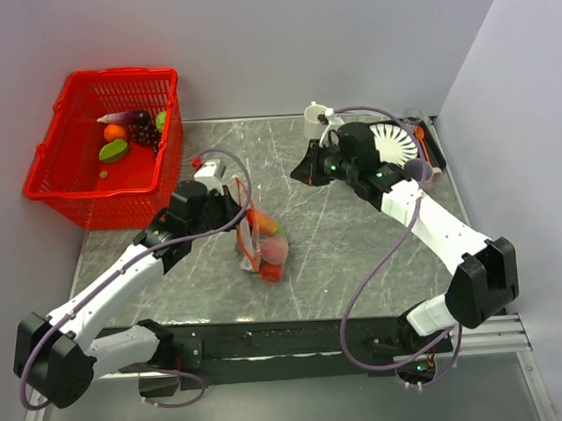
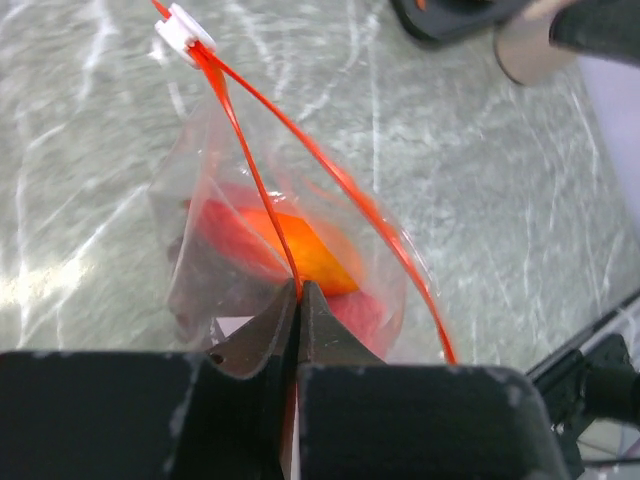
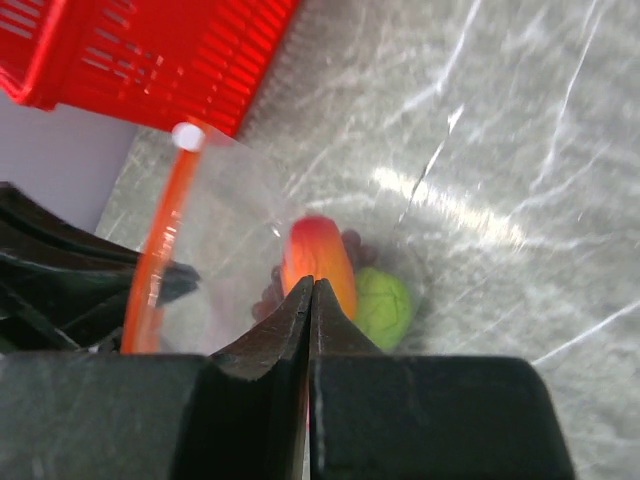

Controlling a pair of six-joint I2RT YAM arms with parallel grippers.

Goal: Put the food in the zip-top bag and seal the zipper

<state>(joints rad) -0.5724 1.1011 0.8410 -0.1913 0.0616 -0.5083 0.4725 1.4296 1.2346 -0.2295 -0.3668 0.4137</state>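
Note:
The clear zip-top bag [image 1: 264,244] lies in the middle of the table with an orange-red piece [image 2: 312,252], a green ball [image 3: 386,306] and other red and dark food inside. Its red-orange zipper [image 2: 335,180] stands open in a loop, with a white slider [image 2: 185,28] at the far end. My left gripper [image 1: 236,218] is shut on the zipper strip [image 2: 265,200] at the bag's left side. My right gripper [image 1: 296,177] is shut, to the right of the bag and apart from it. In the right wrist view [image 3: 312,285] nothing shows between its jaws.
A red mesh basket [image 1: 72,174] with several more food pieces stands at the back left. A white cup [image 1: 316,117] and a white plate [image 1: 395,143] with orange cutlery are at the back right. Walls close in the left, back and right sides.

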